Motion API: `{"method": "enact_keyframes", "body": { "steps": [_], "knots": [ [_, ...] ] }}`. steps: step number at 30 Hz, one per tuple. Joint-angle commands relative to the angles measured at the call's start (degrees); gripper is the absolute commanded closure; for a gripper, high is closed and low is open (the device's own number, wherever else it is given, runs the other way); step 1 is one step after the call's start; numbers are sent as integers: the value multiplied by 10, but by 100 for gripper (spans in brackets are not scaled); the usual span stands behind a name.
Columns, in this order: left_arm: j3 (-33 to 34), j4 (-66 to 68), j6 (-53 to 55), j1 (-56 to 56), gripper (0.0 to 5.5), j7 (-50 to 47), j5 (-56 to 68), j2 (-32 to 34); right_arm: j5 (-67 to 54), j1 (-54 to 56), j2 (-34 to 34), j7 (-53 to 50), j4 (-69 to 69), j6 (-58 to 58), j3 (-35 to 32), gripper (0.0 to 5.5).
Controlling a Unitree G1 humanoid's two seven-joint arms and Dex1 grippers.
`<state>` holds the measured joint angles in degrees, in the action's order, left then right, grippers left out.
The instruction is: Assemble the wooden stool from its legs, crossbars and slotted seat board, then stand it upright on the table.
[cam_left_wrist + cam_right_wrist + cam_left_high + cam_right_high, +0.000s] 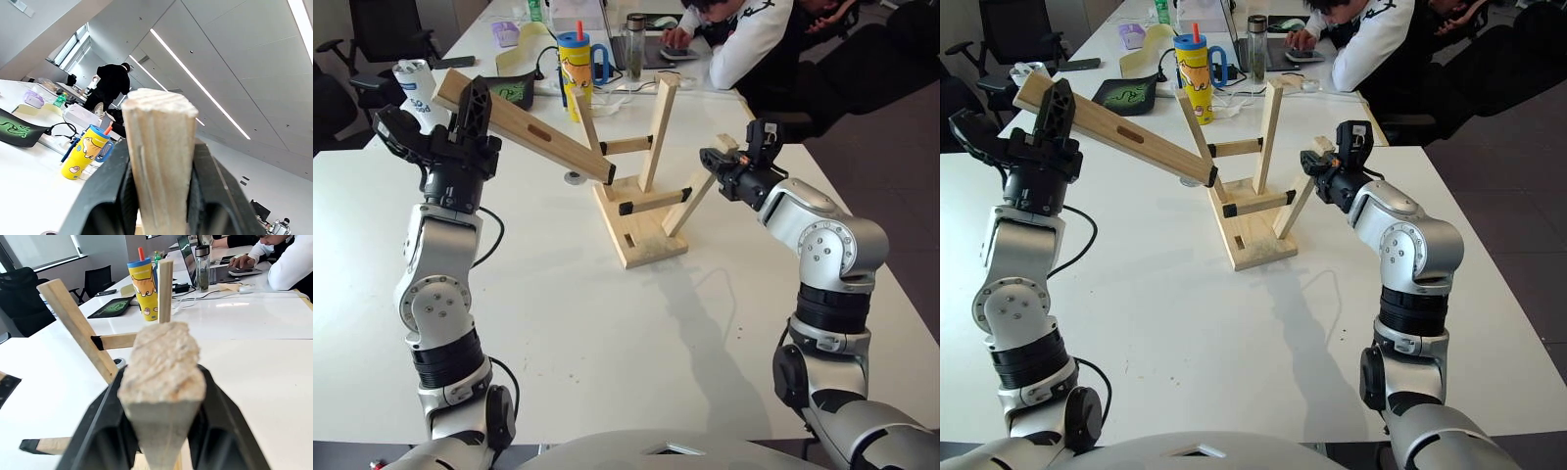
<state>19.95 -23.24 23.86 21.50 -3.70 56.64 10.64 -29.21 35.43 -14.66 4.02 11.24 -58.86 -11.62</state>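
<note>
Left arm raised at upper left, left pincer [460, 108] clamping a slotted plank [540, 134]; right arm bent mid-right, right pincer [722, 163] gripping a stool leg [690, 206].

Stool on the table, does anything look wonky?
Yes. The stool sits upside down on its seat board, and its legs lean different ways. Jaws of the left gripper clamp a long slanted piece; those of the right gripper clamp a leaning leg.

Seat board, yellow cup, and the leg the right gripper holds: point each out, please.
seat board [651, 250], left eye view, bare near end of its top face.
yellow cup [574, 78], left eye view, middle of its body.
leg [693, 203], left eye view, shaft below the right gripper [717, 168].
</note>
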Motion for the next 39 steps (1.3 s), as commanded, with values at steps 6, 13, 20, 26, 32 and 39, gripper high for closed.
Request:
{"method": "enact_keyframes", "body": {
  "steps": [6, 13, 20, 26, 32, 39],
  "knots": [
    [-7, 64, 2, -16, 448, -61, -80, -26, 32, -10, 103, -86, -24, 42, -5, 447],
    [-8, 143, -22, -1, 448, -136, -110, -121, 54, -18, 131, -101, -22, 62, 14, 447],
    [-4, 200, -53, 25, 448, -155, -137, -165, 70, -22, 136, -99, -29, 75, 21, 447],
    [-12, 220, -65, 37, 448, -162, -173, -175, 80, -26, 139, -98, -33, 82, 28, 447],
    [-25, 194, -38, 21, 448, -191, -190, -189, 96, -28, 134, -98, -35, 95, 37, 447],
    [-41, 135, -19, 14, 448, -209, -181, -208, 112, -35, 131, -93, -41, 105, 47, 447]
  ]
}}
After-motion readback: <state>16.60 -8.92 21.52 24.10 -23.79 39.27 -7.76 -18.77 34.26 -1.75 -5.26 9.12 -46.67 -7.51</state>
